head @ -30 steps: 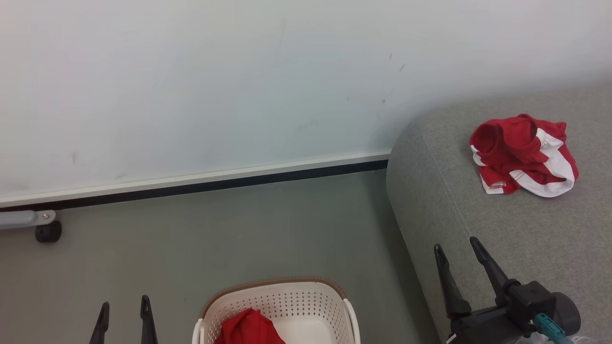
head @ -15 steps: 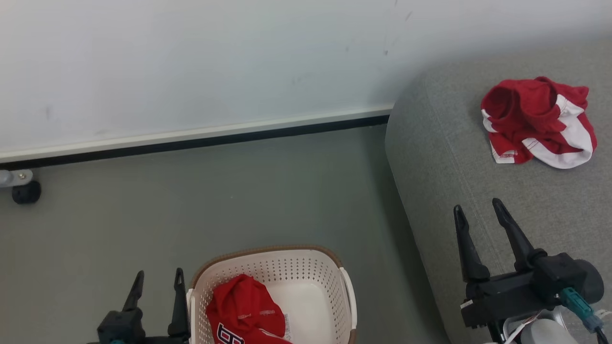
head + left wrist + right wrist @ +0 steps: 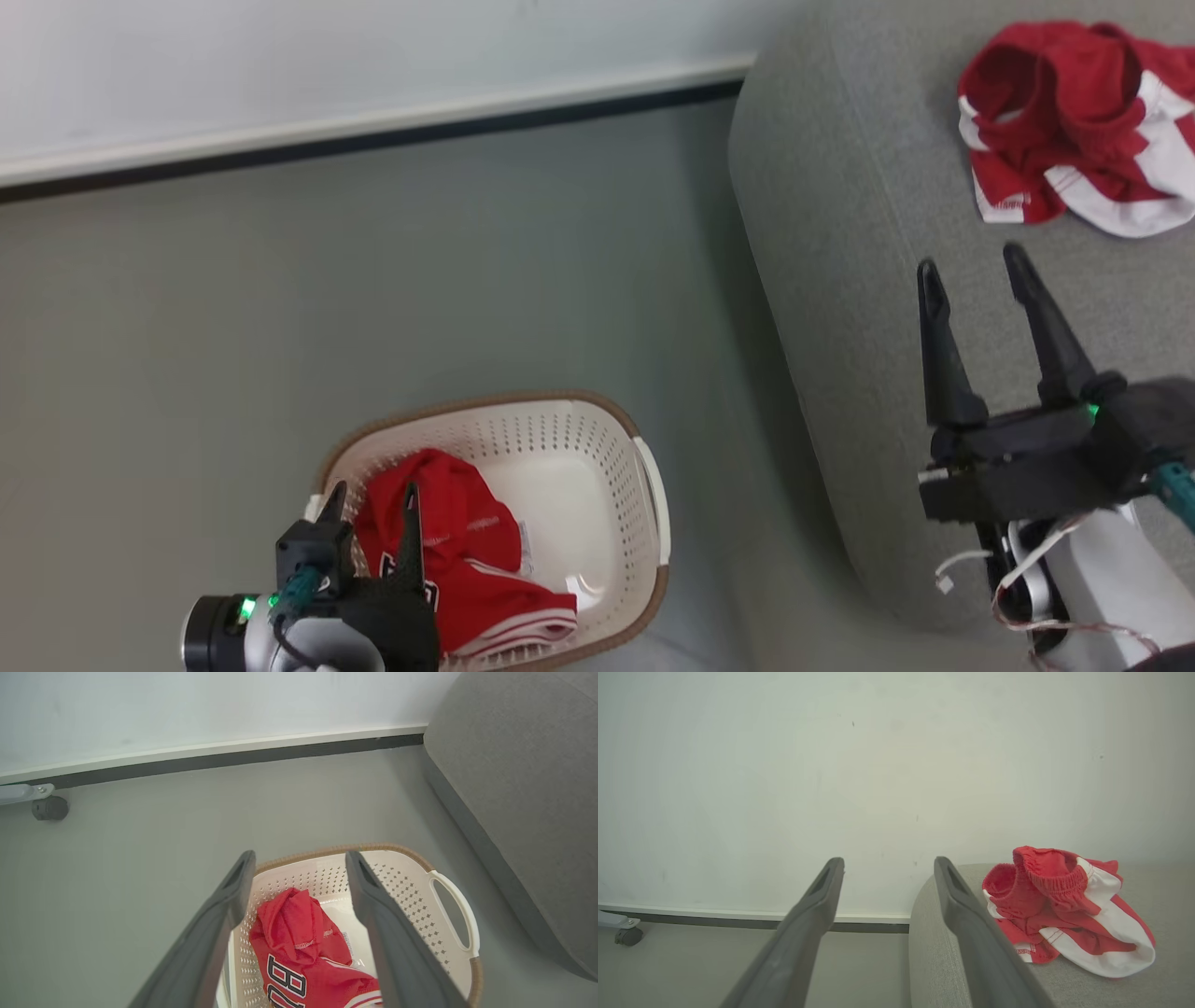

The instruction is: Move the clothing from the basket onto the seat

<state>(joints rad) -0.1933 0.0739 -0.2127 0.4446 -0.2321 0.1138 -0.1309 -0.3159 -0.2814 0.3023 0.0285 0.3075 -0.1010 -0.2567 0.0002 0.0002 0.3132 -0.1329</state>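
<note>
The left end effector (image 3: 372,499), released and empty, hangs over the near left of the basket (image 3: 560,439) on the floor (image 3: 280,327), above the red jersey (image 3: 448,532) inside. The right end effector (image 3: 971,266), likewise released, hovers over the sofa (image 3: 840,280); red-and-white shorts (image 3: 1064,121) lie farther along it.

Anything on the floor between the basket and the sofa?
No. The floor between the basket and the sofa is bare, as the head and left wrist views both show.
</note>
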